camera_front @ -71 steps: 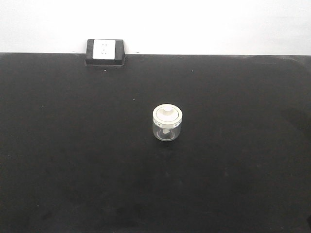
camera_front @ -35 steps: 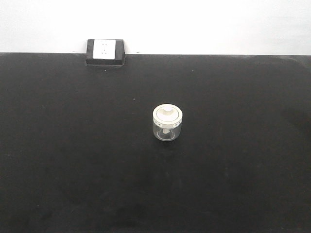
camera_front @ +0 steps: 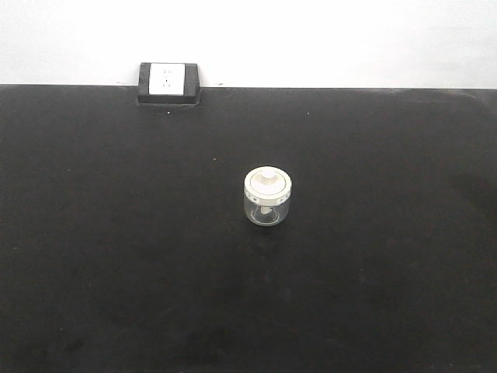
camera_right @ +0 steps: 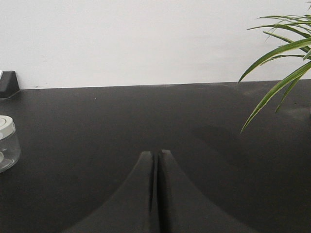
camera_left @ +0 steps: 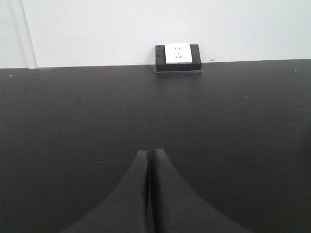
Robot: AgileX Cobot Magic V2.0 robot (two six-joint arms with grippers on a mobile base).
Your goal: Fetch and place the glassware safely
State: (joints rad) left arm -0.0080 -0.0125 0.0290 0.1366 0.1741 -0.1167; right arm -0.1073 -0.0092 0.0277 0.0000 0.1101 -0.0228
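The glassware (camera_front: 268, 197), a small squat clear jar with a cream-white knobbed lid, stands upright near the middle of the black table (camera_front: 116, 256) in the front view. Its right part also shows at the left edge of the right wrist view, the glassware (camera_right: 7, 143). My right gripper (camera_right: 156, 153) is shut with nothing in it, well to the right of the jar. My left gripper (camera_left: 149, 151) is shut and empty; the jar is out of its view. Neither gripper appears in the front view.
A black socket box with a white face (camera_front: 168, 81) sits at the table's back edge against the white wall, also seen as the socket box (camera_left: 178, 57). Green plant leaves (camera_right: 279, 73) hang in at the right of the right wrist view.
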